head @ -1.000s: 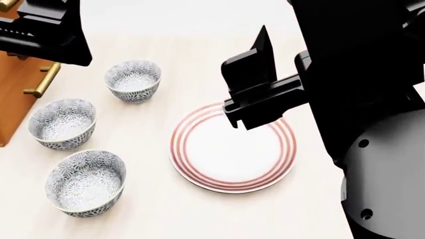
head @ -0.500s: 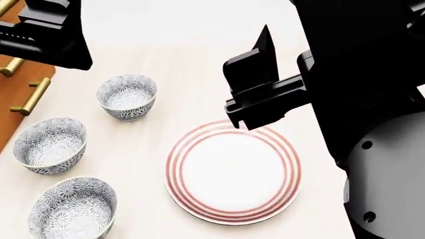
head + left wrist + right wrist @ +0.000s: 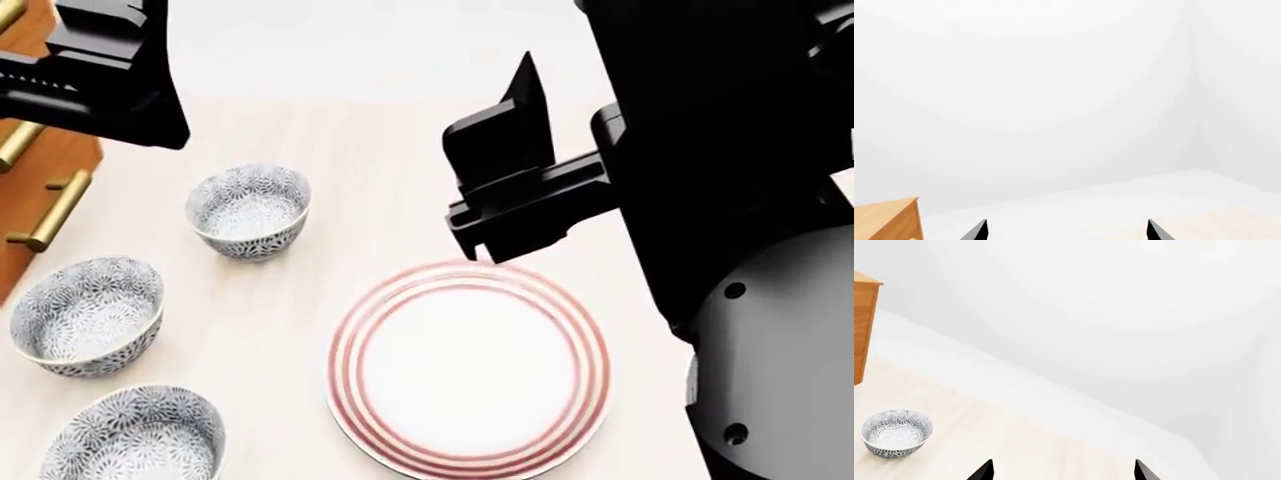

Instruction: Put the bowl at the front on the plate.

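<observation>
Three floral grey-blue bowls stand in a row at the left of the head view. The bowl at the front (image 3: 134,438) is the nearest one, cut by the picture's lower edge. The red-ringed white plate (image 3: 470,368) lies to its right with nothing on it. My right gripper (image 3: 521,115) hangs above the plate's far rim. In the right wrist view its fingertips (image 3: 984,471) stand wide apart, open and holding nothing. My left gripper (image 3: 100,70) is high at the far left, above the cabinet edge. Its fingertips (image 3: 977,231) are also apart and hold nothing.
The middle bowl (image 3: 87,315) and the far bowl (image 3: 248,210) stand behind the front one; the right wrist view shows one bowl (image 3: 896,432). A wooden cabinet (image 3: 40,170) with brass handles borders the light tabletop (image 3: 374,200) at left. My right arm fills the picture's right side.
The bowls and the plate have slid down and slightly left in the head view as the view shifted. Both arms keep the same place in the picture. The grippers stay open.
</observation>
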`<state>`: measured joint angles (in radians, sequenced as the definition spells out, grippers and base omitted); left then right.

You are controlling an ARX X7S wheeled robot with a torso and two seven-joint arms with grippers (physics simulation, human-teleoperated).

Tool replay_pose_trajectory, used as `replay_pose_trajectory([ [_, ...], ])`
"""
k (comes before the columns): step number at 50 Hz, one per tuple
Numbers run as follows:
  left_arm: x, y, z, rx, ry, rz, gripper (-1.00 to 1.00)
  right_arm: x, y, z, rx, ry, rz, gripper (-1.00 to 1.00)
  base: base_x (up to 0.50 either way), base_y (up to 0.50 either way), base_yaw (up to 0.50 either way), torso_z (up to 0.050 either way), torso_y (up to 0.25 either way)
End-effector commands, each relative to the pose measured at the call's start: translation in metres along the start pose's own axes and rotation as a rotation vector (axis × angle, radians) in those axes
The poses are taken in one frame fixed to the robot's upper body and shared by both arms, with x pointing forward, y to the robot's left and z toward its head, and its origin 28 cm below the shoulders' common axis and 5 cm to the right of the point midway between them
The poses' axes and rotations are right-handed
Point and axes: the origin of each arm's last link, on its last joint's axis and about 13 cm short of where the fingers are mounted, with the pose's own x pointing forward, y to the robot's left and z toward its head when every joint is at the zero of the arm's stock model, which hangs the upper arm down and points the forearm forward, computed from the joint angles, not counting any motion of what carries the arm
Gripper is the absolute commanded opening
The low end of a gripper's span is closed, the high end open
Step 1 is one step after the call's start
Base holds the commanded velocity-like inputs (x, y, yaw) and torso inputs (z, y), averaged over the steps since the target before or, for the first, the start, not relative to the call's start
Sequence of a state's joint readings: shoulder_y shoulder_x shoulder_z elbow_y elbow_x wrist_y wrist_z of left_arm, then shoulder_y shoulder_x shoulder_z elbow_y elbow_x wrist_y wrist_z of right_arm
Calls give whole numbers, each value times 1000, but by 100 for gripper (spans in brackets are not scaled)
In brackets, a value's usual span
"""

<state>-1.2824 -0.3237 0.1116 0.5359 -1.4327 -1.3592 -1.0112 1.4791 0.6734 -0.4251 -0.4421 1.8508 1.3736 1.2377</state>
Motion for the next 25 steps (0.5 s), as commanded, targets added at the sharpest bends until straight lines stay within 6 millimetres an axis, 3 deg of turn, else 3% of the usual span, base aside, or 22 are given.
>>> replay_pose_trajectory([
  [1,0,0,-2,3,3,-2,100,1,1,-1,6,4,12,100,188,0,0,0,0],
  [20,0,0,-1,-4,13,-3,100,-1,1,-1,-13,-14,7,100,196,0,0,0,1],
  [25,0,0,-2,-9,22,-3,100,0,1,0,-12,-17,14,100,0,0,0,0,0],
])
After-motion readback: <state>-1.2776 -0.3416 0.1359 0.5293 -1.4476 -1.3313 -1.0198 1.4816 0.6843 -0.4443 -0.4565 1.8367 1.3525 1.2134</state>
